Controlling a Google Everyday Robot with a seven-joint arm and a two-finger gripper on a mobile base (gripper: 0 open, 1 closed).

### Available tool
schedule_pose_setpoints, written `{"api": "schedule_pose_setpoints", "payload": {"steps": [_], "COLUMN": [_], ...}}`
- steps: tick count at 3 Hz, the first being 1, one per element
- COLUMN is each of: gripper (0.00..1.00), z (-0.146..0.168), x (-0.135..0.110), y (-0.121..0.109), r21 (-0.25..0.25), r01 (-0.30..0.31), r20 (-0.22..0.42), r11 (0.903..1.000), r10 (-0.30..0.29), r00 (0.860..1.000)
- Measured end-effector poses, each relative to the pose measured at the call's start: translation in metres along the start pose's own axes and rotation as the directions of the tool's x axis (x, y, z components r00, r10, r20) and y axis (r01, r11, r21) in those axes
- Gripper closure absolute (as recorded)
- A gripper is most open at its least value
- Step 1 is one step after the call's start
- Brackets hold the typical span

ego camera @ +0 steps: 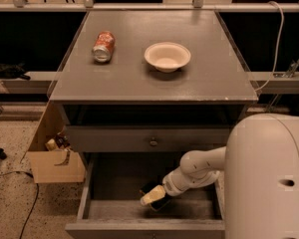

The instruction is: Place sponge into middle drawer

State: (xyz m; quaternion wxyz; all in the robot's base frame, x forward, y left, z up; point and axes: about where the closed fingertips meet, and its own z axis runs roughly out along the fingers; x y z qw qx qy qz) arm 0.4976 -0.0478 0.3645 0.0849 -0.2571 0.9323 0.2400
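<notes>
One risk: gripper (156, 199), jaws open at tilted sponge (151, 196), hangs low in drawer (114, 185); a careless move could snag or tumble it.

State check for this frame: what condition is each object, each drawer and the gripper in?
Soda can: lying on its side on the cabinet top.
Bowl: upright, empty.
Top drawer: closed.
Middle drawer: pulled open.
Gripper: inside the middle drawer.
Sponge: inside the middle drawer, at the gripper.
Cardboard box: open.
</notes>
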Motion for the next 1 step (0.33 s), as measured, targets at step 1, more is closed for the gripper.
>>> {"api": "schedule_pose_setpoints", "payload": {"steps": [1], "gripper": [0.0], "z": [0.0], "x": [0.0], "y": [0.0], "r21": [0.0], "r01": [0.0], "r20": [0.0], "r11": [1.0], "r10": [0.0], "r00": [1.0]}}
